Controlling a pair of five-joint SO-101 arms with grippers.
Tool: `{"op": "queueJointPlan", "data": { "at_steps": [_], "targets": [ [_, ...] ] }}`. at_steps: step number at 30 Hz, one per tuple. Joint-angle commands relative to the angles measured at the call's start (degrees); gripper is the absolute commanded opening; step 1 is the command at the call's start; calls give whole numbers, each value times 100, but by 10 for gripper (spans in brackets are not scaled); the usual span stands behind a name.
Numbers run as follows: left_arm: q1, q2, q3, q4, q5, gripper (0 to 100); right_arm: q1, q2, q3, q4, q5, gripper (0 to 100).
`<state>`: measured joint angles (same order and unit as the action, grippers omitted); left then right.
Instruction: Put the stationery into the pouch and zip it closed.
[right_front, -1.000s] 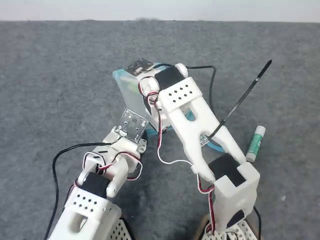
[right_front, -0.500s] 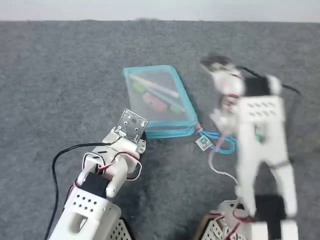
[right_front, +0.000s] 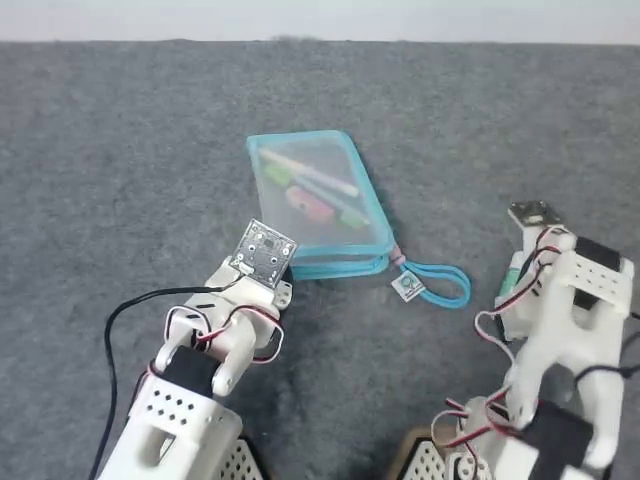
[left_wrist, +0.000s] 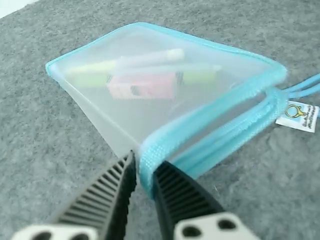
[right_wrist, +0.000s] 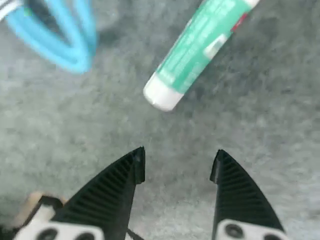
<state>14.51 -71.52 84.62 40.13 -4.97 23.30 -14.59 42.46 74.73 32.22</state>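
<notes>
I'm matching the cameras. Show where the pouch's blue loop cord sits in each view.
High view: the blue loop cord lies on the grey mat at the pouch's zip end.
Left wrist view: its strands run off the picture's edge past the pouch's corner.
Right wrist view: its end lies near the glue stick's white end.
Shared landmark: the white tag by the cord, in the high and left wrist views.

Left pincer (left_wrist: 144, 166) clamps the pouch (left_wrist: 150, 112) edge; right pincer (right_wrist: 179, 152) gapes, pointing down
</notes>
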Motion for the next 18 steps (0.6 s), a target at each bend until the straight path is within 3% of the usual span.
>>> {"op": "queueJointPlan", "data": {
  "at_steps": [1,8,18],
  "targets": [
    [-53,0,-48,-123,44,11,22,365,-9,-505,-334,221],
    [-281,0,-57,-141,44,11,-48,1059,-26,-1130,-510,208],
    [-281,0,-66,-141,44,11,268,1059,-369,-1147,-457,2]
  ]
}}
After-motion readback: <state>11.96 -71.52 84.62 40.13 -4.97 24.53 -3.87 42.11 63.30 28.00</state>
